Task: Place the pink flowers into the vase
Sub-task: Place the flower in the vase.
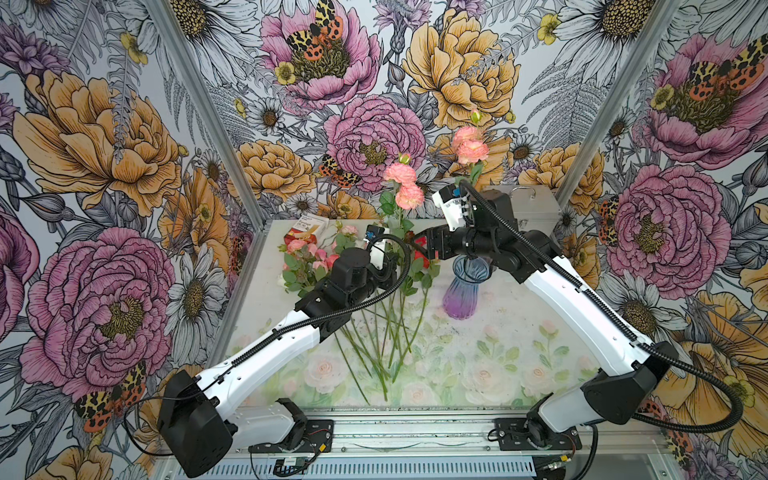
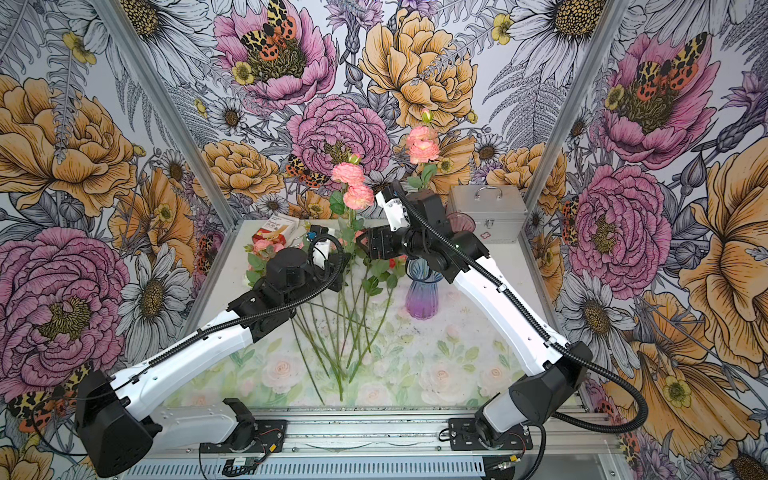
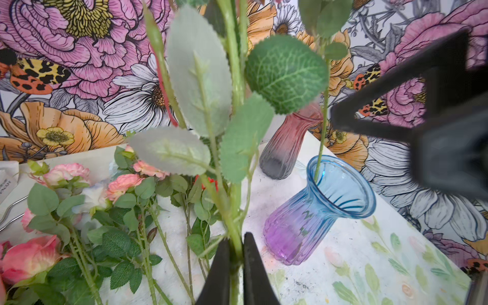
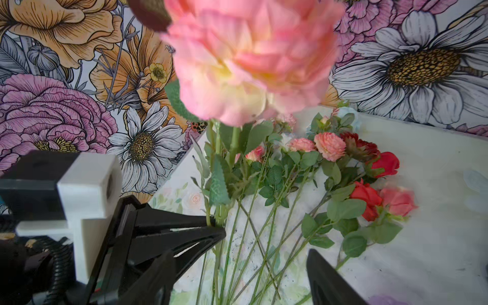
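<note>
Left fingers (image 3: 253,266) clamp a pink flower (image 1: 409,196) by its stem; right fingers (image 4: 327,277) spread wide, empty.

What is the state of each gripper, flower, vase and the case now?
left gripper: shut on held pink flower, upright
right gripper: open, empty
blue-purple vase: upright, holds one pink stem
red-grey vase: upright
metal case: closed
other flowers: lying flat

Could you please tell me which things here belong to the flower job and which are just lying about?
Job: ruffled pink flower stem in the left pincer; pink stem already standing in the blue-to-purple ribbed glass vase; loose pink roses.
Lying about: red fabric roses; pink-and-grey glass vase; silver metal case; red-and-white carton.
</note>
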